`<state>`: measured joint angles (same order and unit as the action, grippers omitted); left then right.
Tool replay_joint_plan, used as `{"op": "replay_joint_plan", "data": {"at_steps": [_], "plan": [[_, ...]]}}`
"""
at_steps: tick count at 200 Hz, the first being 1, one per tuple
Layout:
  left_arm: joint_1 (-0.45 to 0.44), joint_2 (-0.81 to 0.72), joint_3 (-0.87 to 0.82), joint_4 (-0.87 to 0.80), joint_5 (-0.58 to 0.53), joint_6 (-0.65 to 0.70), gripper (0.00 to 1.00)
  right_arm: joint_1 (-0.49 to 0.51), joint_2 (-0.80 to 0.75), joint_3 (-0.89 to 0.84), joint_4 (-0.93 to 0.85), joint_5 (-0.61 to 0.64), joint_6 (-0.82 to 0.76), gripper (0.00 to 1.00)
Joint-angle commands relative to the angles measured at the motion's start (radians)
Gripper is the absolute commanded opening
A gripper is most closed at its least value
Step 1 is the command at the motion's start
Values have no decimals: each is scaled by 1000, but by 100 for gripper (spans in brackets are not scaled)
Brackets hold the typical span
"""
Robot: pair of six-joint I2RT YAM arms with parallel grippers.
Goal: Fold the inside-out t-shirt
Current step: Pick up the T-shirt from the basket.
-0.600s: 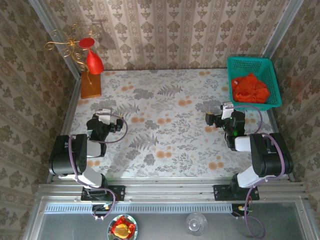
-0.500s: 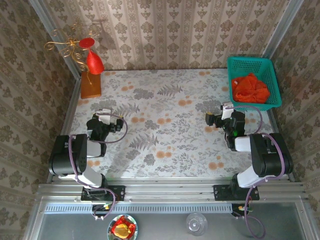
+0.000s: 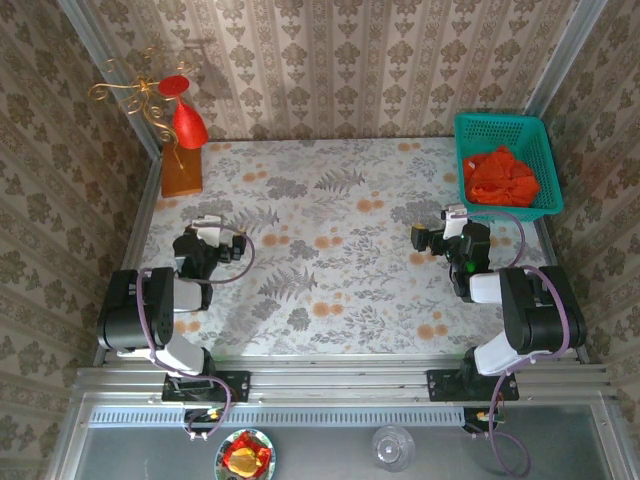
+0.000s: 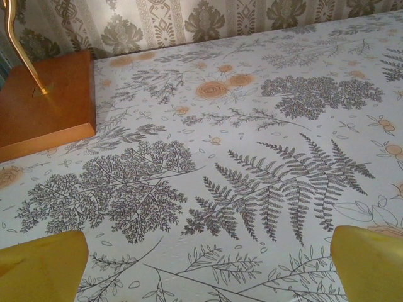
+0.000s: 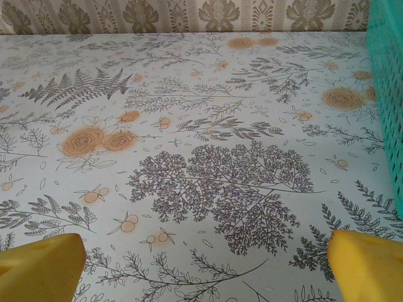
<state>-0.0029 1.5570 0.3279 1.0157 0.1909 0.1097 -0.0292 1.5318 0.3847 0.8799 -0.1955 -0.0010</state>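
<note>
Top external: shirt (image 3: 500, 177) in basket (image 3: 498, 128), likely soft, limp; pinch a raised fold. Apart: left end effector (image 4: 208, 267), right end effector (image 5: 204, 267).

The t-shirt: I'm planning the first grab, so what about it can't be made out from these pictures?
Top view: the t-shirt lies bunched in the teal basket; too small and crumpled to find collar, sleeves or seams.
Top view: its underside is hidden by its own folds.
Right wrist view: the teal basket is cut off by the right edge.
</note>
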Motion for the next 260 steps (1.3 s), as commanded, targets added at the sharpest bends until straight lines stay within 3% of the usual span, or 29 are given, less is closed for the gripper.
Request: {"op": "replay_joint_plan", "data": {"at_steps": [1, 111, 143, 196, 221, 236, 260], "plan": [[21, 0, 36, -44, 24, -8, 100, 1, -6, -1, 16, 1, -9, 100], [39, 0, 44, -53, 19, -33, 100, 4, -12, -1, 16, 21, -6, 100], [29, -97, 22, -94, -31, -37, 100, 29, -178, 59, -224, 61, -25, 100], [-53, -368, 98, -443, -169, -17, 100, 29, -334, 224, -559, 208, 53, 100], [-65, -485, 198, -707, -227, -113, 100, 10, -322, 388, -793, 351, 152, 100], [-58, -545, 257, -870, -258, -213, 100, -20, -282, 498, -927, 363, 200, 100], [-38, -613, 335, -1087, -203, -328, 100, -70, -184, 647, -1076, 357, 252, 100]]}}
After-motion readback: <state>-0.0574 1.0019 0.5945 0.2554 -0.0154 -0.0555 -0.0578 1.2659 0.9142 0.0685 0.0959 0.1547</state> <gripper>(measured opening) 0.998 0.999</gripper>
